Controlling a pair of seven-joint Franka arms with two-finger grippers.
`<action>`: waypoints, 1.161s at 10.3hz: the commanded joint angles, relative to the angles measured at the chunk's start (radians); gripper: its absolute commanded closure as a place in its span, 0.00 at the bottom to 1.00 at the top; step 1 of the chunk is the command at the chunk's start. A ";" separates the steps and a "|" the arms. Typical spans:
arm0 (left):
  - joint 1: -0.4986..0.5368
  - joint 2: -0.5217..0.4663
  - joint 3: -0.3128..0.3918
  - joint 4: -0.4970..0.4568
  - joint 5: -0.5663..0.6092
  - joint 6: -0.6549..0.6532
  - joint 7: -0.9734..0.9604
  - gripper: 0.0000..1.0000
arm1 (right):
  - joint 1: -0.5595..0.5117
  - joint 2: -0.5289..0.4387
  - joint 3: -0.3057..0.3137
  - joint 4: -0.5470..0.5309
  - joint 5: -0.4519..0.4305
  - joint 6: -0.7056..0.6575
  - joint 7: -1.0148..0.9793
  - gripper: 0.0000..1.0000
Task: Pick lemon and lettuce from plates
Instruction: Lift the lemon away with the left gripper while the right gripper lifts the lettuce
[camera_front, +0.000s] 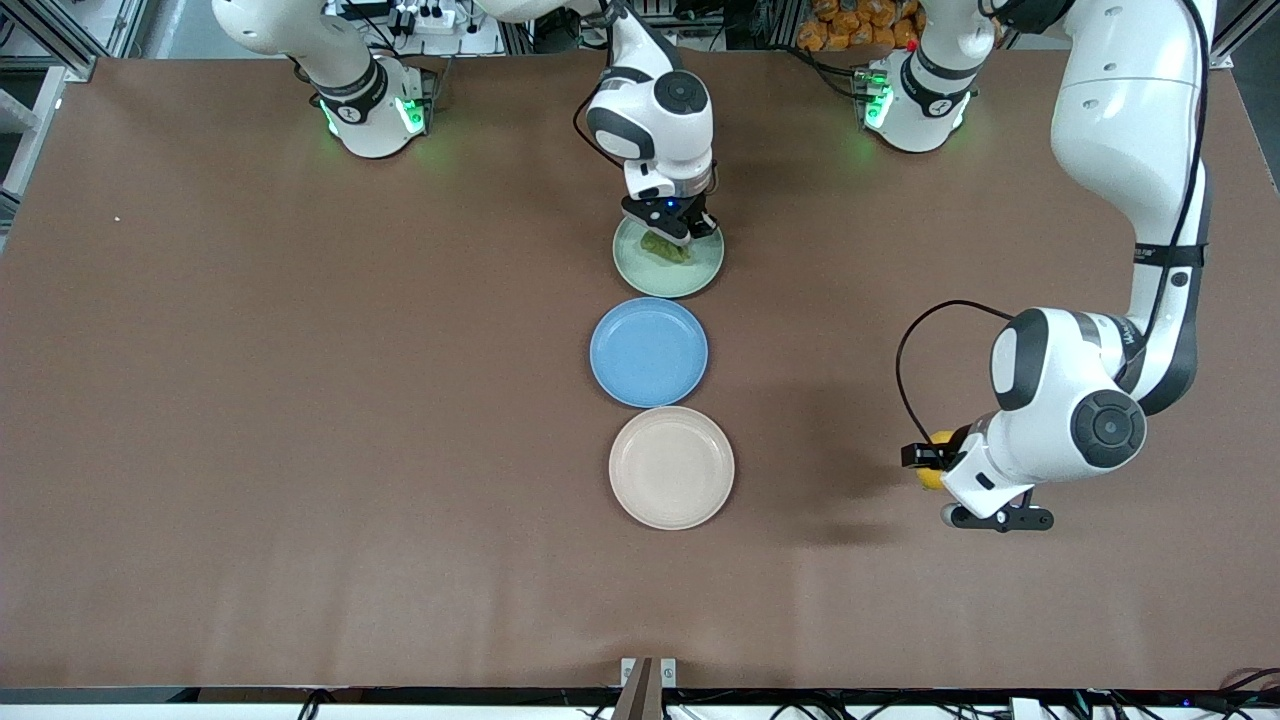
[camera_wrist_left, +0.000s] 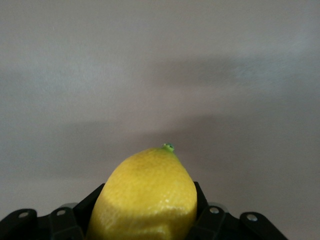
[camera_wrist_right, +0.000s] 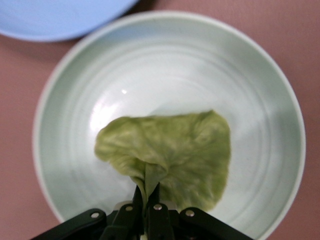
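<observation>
The right gripper (camera_wrist_right: 146, 197) is pinched tight on a fold of the lettuce (camera_wrist_right: 170, 155), its jaws pressed together at the leaf's edge. The rest of the lettuce lies spread in the mint green plate (camera_front: 668, 258), which sits farthest from the front camera in a row of three. Next in the row comes the blue plate (camera_front: 648, 352), then the beige plate (camera_front: 671, 467), nearest the camera. The left gripper (camera_wrist_left: 147, 230) clamps the lemon (camera_wrist_left: 147, 195), green tip pointing outward, above bare tabletop (camera_front: 300, 400) toward the left arm's end, well apart from the plates.
</observation>
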 joint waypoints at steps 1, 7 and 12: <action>0.016 0.050 -0.005 0.001 -0.009 0.000 0.018 0.38 | -0.015 -0.078 -0.023 -0.013 -0.012 -0.042 -0.023 1.00; 0.042 0.144 -0.005 0.005 -0.016 0.090 0.012 0.34 | -0.211 -0.115 -0.028 -0.021 -0.012 -0.085 -0.250 1.00; 0.041 0.170 -0.005 0.009 -0.009 0.130 0.013 0.08 | -0.285 -0.143 -0.173 -0.021 -0.024 -0.214 -0.562 1.00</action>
